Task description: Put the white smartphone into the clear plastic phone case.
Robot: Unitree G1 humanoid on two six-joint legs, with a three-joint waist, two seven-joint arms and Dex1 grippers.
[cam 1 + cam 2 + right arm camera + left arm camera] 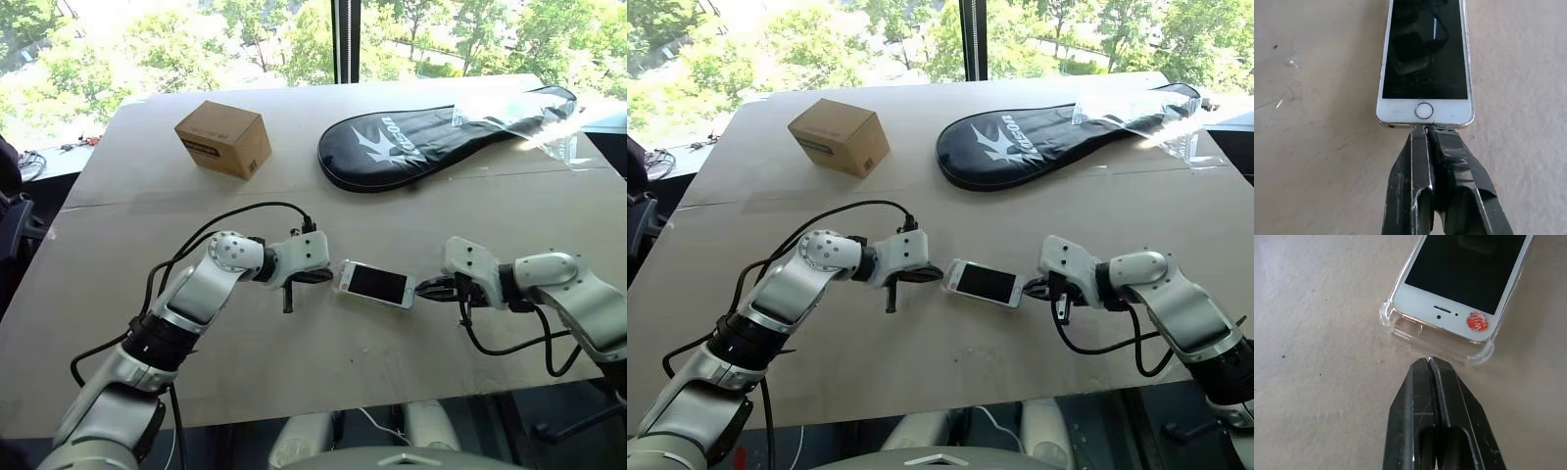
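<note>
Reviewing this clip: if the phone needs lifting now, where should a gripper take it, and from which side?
Probably the home-button end of the phone, from the right gripper side: that end sticks out bare, while the case wraps the other end.

one white smartphone point(373, 284), one clear plastic phone case point(1400, 325) around its end, one cardboard box point(223, 139), one black racket cover point(431, 142), one crinkled clear plastic bag point(529, 117), and two grippers: left gripper point(312, 278), right gripper point(429, 289), on one tabletop point(147, 245).

You have a pale worktop point(118, 323) set against a big window point(196, 39). Beyond its dark frame post point(341, 39) you see sunlit green trees point(460, 34).
</note>
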